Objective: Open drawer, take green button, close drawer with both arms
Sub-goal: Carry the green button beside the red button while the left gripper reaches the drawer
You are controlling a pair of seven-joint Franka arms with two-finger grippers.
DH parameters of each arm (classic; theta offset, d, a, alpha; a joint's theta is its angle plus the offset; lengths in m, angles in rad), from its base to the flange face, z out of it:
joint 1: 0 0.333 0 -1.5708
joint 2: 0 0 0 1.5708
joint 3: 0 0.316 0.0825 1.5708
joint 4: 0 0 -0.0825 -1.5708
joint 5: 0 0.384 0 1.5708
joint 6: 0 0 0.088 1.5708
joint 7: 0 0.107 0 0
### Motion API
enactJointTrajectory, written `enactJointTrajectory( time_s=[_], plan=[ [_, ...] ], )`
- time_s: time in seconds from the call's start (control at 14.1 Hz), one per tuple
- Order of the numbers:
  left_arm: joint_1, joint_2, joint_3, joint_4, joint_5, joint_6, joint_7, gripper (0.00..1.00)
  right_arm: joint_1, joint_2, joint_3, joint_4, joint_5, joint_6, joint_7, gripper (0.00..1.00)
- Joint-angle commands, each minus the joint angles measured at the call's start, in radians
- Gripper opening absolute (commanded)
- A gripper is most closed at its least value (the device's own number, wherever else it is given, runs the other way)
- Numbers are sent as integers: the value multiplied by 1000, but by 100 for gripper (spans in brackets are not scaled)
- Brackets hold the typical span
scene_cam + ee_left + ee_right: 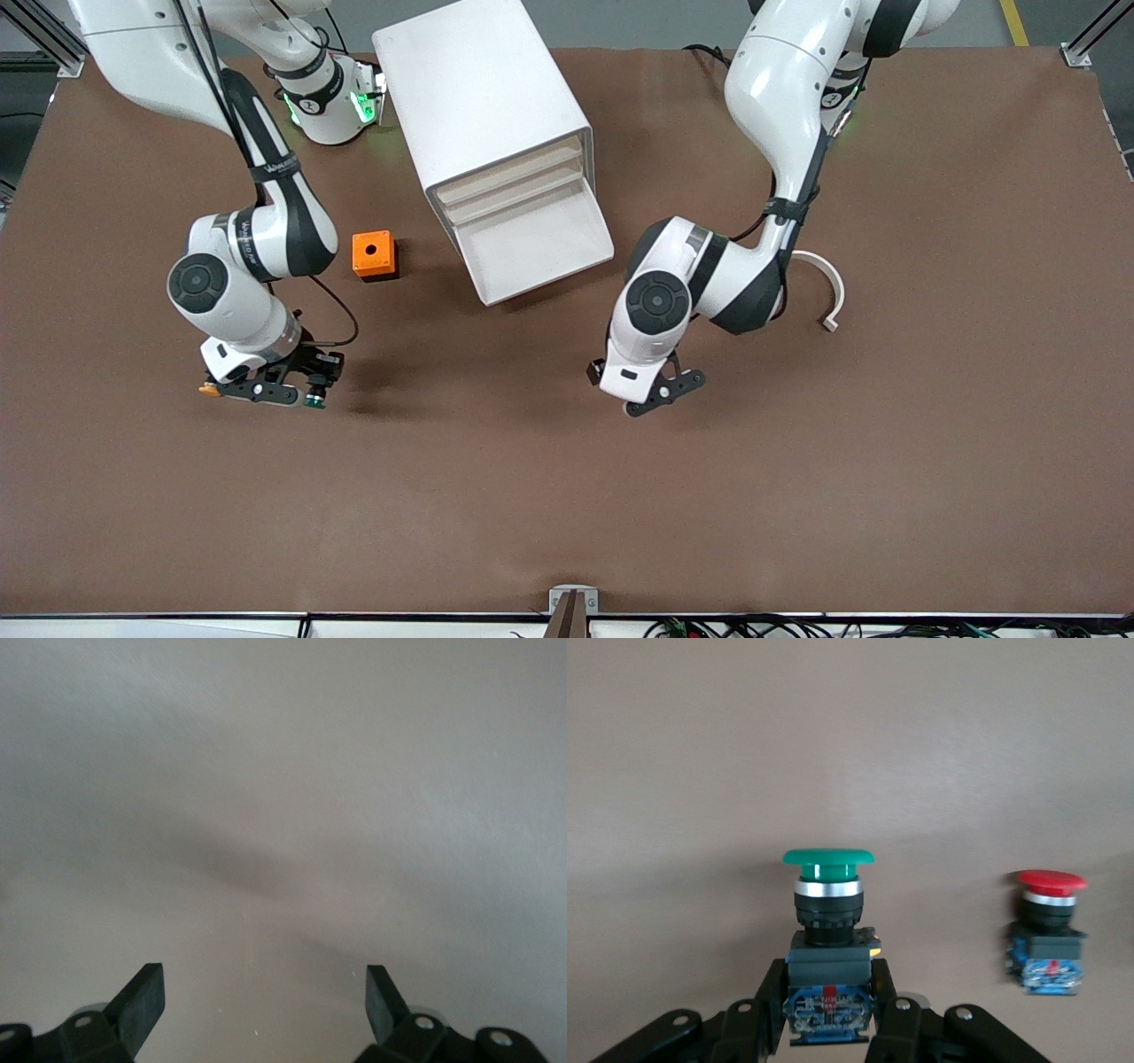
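We see our right claw (282,390) low over the counter (567,496) at the right arm's end, clamped on the green button (828,904), cap pointing away from the wrist. Our left claw (660,396) hangs apart and empty, and it is the nearer one to the drawer (532,244), which stands open farther up the counter.

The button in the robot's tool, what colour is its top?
Green; the right wrist view shows it best.

The orange box (374,254) sits beside the drawer cabinet (496,133), toward the right arm's end.
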Motion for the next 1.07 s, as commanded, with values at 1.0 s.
enactJointTrajectory(
  time_s=[1.0],
  plan=[
    [-107,28,-78,-5,-15,11,0,100,-63,17,20,-119,-46,86,-5,0]
  ],
)
